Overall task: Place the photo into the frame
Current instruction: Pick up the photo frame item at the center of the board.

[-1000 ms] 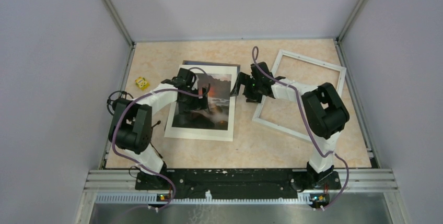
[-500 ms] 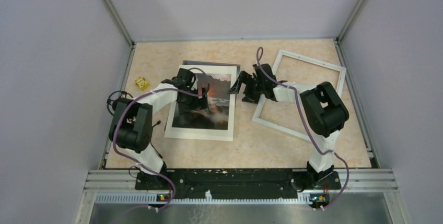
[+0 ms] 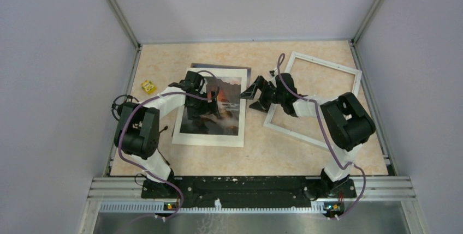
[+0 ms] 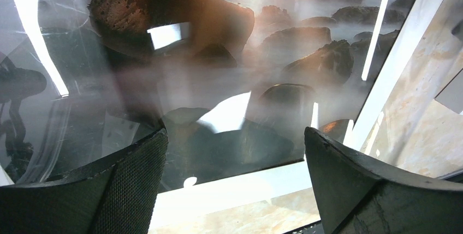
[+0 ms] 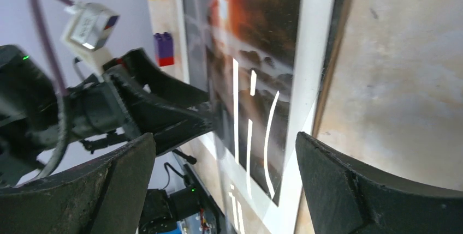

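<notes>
Standing over the photo (image 4: pixel 306 54), left fingers (image 4: pixel 125 185) spread apart, perhaps touching it; right fingers (image 5: pixel 349 190) gape just beside.

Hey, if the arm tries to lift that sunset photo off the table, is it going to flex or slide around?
Likely slippery: the photo shows bright glare streaks in the left wrist view, so its face looks glossy. It lies flat and looks thin, so it may sag if lifted by one edge, and a push would probably slide it.
</notes>
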Robot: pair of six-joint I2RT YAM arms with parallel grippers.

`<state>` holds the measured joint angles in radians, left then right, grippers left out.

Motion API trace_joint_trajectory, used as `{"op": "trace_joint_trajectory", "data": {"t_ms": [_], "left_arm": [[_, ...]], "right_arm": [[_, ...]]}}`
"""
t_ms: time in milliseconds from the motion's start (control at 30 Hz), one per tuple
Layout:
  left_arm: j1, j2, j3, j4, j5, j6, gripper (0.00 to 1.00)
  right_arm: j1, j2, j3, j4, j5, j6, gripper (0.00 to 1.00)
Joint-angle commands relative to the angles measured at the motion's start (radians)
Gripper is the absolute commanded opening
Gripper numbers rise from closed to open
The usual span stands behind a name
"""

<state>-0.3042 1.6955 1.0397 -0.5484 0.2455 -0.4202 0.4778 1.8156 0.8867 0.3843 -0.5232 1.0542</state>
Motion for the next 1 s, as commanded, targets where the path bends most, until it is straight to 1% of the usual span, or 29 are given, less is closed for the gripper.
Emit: {"op": "trace_joint_trajectory", "data": {"t_ms": [0, 133, 400, 600, 800, 967], "left_arm": [[-0.006, 0.061, -0.044, 0.015, 0.026, 0.000, 0.98], [-0.007, 0.057, -0.046, 0.015, 0.029, 0.001, 0.98], [-0.010, 0.044, -0.049, 0.015, 0.026, 0.003, 0.98], [-0.012, 0.040, -0.049, 0.018, 0.030, 0.004, 0.98], [-0.013, 0.039, -0.049, 0.020, 0.038, 0.003, 0.98], [-0.013, 0.036, -0.050, 0.024, 0.047, 0.003, 0.98]], "right_arm": [[0.021, -0.102, -0.037, 0.152, -0.064, 0.037, 0.96], [0.021, -0.112, -0.073, 0.206, -0.064, 0.037, 0.96], [0.021, -0.156, -0.141, 0.238, -0.064, 0.037, 0.96], [0.021, -0.155, -0.217, 0.389, -0.064, 0.037, 0.96], [0.021, -0.146, -0.298, 0.576, -0.064, 0.037, 0.96], [0.039, -0.120, -0.375, 0.778, -0.064, 0.037, 0.96]]}}
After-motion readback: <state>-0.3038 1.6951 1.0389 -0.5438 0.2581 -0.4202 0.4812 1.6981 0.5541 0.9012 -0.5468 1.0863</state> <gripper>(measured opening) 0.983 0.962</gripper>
